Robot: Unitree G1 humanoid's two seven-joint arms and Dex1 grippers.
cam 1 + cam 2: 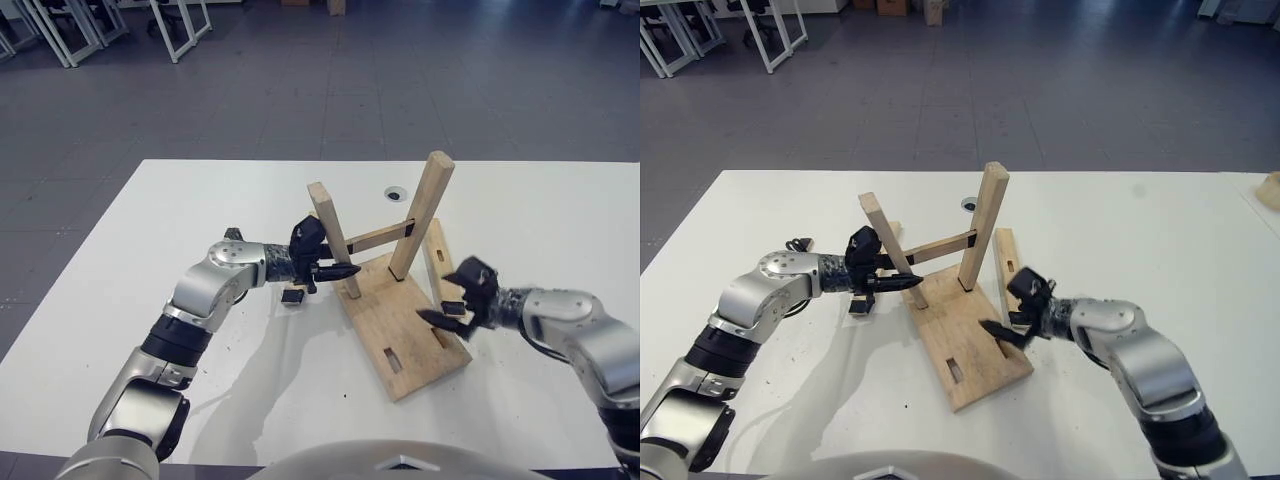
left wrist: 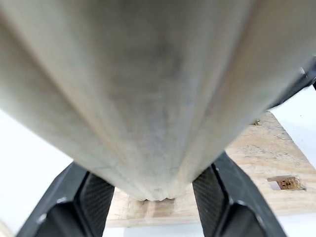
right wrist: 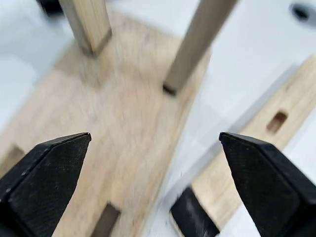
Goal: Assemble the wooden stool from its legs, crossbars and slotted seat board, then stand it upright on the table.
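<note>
Holding the standing leg [image 1: 330, 225] steady matters now: the left gripper [image 1: 338, 270] is clamped on it just above the seat board [image 1: 400, 330]. The right gripper [image 3: 155, 139], jaws apart over the board's right edge (a loose leg [image 1: 433, 245] lies just beside it), should probably approach squarely.

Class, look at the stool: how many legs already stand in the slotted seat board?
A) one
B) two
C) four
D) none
B: the left leg and the right leg stand in the seat board, joined by a crossbar; a loose wooden piece lies on the table beside it.
</note>
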